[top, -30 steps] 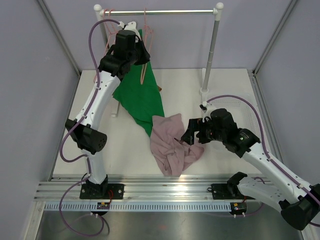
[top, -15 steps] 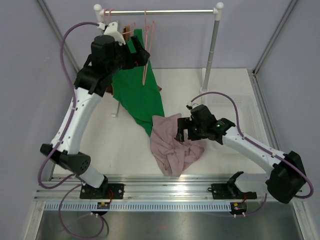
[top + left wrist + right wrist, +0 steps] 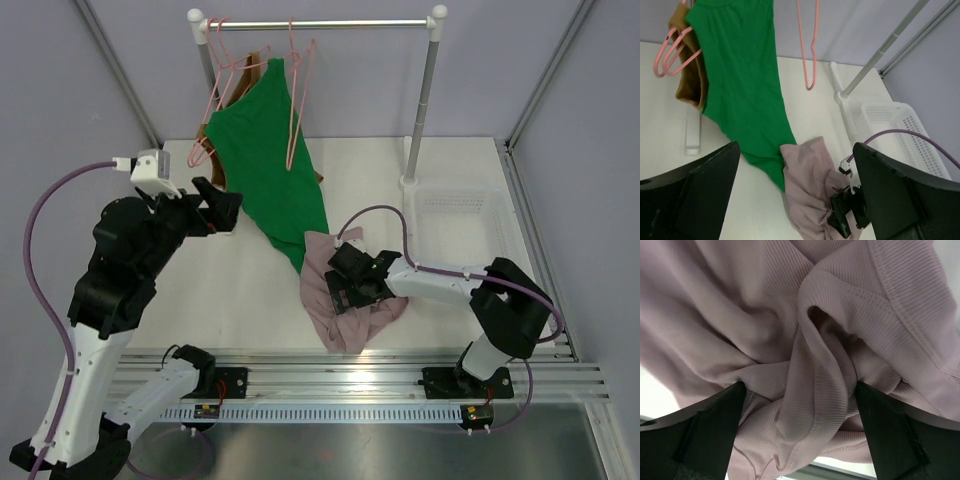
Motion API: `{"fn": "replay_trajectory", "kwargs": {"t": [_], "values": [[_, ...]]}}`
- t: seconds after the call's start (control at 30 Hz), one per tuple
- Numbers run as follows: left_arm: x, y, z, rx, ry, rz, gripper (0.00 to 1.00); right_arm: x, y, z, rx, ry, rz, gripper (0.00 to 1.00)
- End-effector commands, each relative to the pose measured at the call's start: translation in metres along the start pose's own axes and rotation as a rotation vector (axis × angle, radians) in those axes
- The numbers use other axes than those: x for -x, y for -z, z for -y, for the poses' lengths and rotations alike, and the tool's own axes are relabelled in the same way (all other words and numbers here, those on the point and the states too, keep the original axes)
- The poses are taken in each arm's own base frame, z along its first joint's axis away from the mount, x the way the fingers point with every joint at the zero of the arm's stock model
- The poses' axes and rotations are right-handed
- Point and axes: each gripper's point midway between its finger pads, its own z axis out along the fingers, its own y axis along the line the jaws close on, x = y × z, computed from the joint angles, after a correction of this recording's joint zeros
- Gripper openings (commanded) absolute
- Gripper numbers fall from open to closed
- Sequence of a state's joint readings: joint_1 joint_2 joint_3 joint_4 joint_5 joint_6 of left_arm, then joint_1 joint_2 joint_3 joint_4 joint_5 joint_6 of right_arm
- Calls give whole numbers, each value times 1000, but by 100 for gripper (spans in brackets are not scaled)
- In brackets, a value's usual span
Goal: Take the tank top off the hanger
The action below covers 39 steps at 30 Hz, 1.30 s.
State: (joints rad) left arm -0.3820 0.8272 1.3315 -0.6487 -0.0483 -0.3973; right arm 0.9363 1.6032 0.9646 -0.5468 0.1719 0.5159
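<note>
A green tank top hangs under the rail beside a pink hanger, and its lower end trails on the table. In the left wrist view the tank top fills the upper left and the hanger dangles bare to its right. How the top is caught on the hanger is not clear. My left gripper is open in the air, left of the top and apart from it. My right gripper is open and pressed down on a crumpled pink garment, with folds between its fingers.
More pink hangers and a brown garment hang at the rail's left end. A white basket stands at the right by the rack's post. The pink garment lies near the front edge.
My left gripper opened and pulled down and left, away from the rack and the green top. My right arm slid left and down onto the pink garment.
</note>
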Motion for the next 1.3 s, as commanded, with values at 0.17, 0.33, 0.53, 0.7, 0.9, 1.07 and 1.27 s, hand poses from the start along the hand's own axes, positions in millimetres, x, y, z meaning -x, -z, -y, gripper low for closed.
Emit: {"fn": "replay_trajectory", "kwargs": {"t": [0.17, 0.33, 0.53, 0.7, 0.9, 1.07, 1.27], "values": [[-77, 34, -69, 193, -124, -75, 99, -12, -24, -3, -44, -12, -39, 60], [-93, 36, -90, 267, -97, -21, 99, 14, 14, -1, -40, 3, 55, 0], [-98, 39, -101, 320, -102, -32, 99, 70, 103, 9, -53, -1, 263, 0], [-103, 39, -97, 285, -100, -37, 99, 113, 179, 24, -88, -2, 441, 0], [-101, 42, -98, 287, -100, -21, 99, 163, 274, 53, -152, -60, 642, 0], [-101, 42, -96, 273, -102, -20, 99, 181, 331, 100, -239, -150, 752, 0], [-101, 43, -95, 272, -101, -22, 99, 175, 347, 173, -447, -279, 743, 0]]}}
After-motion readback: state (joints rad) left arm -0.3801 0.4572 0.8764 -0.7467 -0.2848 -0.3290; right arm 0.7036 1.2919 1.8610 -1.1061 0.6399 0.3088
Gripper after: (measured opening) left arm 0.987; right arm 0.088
